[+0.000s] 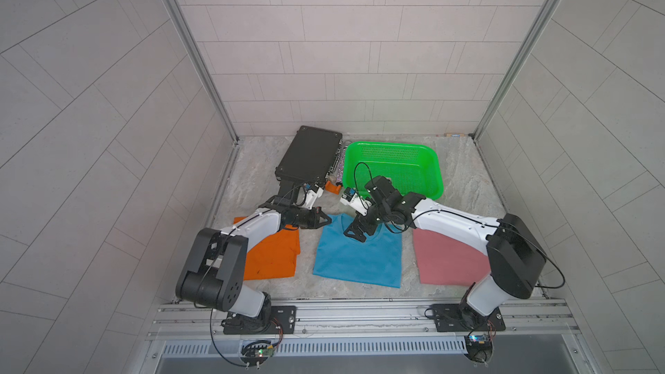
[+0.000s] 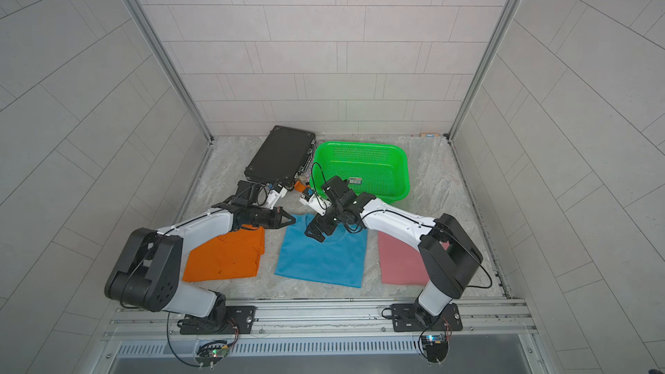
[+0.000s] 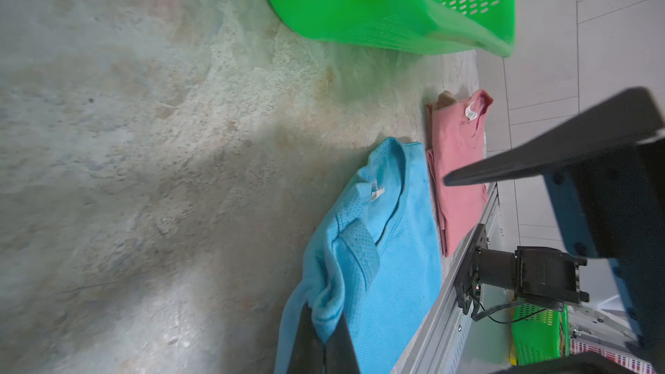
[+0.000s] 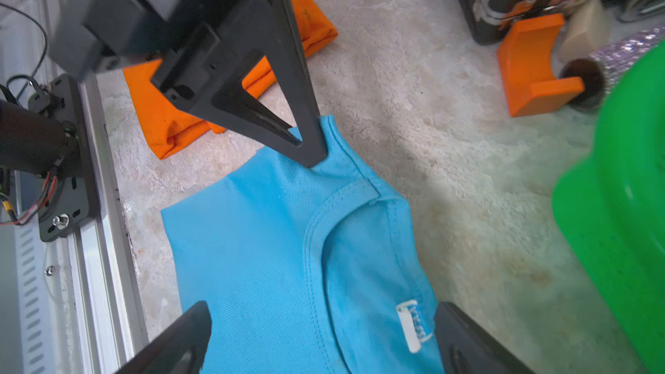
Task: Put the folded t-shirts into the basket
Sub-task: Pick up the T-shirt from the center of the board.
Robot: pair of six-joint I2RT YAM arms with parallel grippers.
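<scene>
Three folded t-shirts lie in a row near the front rail: orange [image 1: 273, 257], blue [image 1: 360, 257] and pink [image 1: 449, 264]. My left gripper [image 1: 325, 220] is shut on the blue t-shirt's far left shoulder corner; in the left wrist view, blue fabric [image 3: 396, 246] bunches between its tips [image 3: 325, 332]. Over the blue collar my right gripper [image 1: 354, 233] hangs open, one finger either side of the neck label [image 4: 414, 325], holding nothing [image 4: 324, 336]. The green basket [image 1: 437, 167] stands behind the shirts with nothing in it.
A black hard case [image 1: 309, 154] lies left of the basket, with a small orange block [image 1: 333, 187] and a glittery roll [image 4: 626, 52] between them. Tiled walls close in both sides and the back. An aluminium rail [image 1: 360, 313] runs along the front.
</scene>
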